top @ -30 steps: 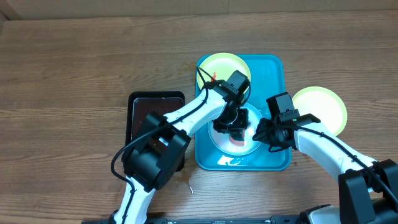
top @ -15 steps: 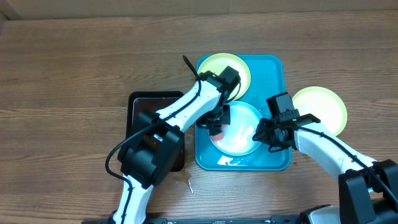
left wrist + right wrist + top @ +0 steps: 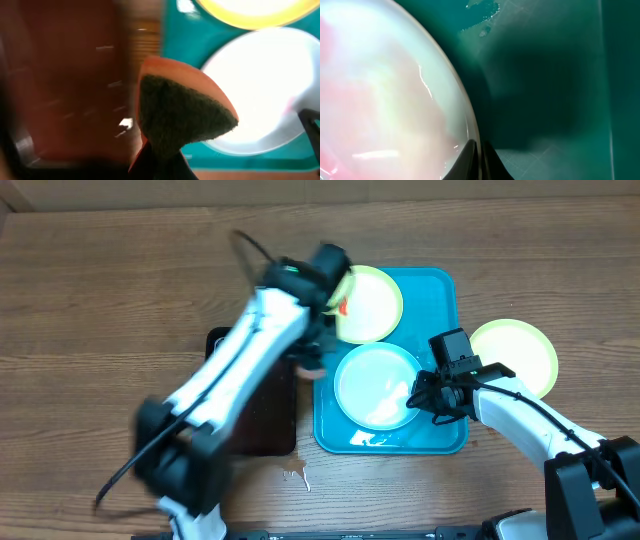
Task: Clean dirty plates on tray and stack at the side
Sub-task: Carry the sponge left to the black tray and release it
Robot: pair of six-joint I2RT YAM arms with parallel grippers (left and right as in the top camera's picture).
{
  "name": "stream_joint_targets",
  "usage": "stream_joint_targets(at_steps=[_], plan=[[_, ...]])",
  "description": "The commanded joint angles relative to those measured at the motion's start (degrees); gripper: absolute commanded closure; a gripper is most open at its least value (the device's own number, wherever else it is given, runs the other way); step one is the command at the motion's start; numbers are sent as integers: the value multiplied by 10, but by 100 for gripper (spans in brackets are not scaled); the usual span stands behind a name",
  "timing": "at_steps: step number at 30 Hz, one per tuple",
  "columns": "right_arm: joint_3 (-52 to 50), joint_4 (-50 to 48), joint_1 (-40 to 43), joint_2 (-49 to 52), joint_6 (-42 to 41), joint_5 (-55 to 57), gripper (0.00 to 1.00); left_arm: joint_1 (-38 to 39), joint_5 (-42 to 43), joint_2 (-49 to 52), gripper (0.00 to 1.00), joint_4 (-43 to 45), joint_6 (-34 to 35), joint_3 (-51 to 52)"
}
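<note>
The right gripper (image 3: 432, 402) pinches the rim of the pale blue-white round plastic plate (image 3: 377, 386) on the turquoise rectangular plastic tray (image 3: 440, 290).
Likely light, stiff and slick when wet — a rim hold suits it; the left gripper (image 3: 161, 162) clamps an orange, green-faced sponge (image 3: 180, 115).

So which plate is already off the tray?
The yellow-green plate on the table, right of the turquoise tray; the other two sit inside it.

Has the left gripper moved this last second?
Yes. The left gripper with its sponge has swung left off the blue-white plate, now over the left rim of the turquoise tray.
</note>
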State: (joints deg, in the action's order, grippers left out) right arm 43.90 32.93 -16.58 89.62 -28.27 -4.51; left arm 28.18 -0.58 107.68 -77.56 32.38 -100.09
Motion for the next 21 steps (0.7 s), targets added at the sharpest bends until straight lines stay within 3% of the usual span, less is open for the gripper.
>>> stream_joint_targets(at_steps=[1,7,15,21], plan=[[-9,4,3,2,32,19,96,-52,-90,-71,96,-44,-16,-16],[-9,3,3,2,32,19,96,-110,-116,-88,96,-68,-16,46],[-9,4,3,2,32,19,96,-125,-45,-87,96,184,-17,316],[-9,3,3,2,32,19,96,-125,-43,-87,95,277,-18,391]])
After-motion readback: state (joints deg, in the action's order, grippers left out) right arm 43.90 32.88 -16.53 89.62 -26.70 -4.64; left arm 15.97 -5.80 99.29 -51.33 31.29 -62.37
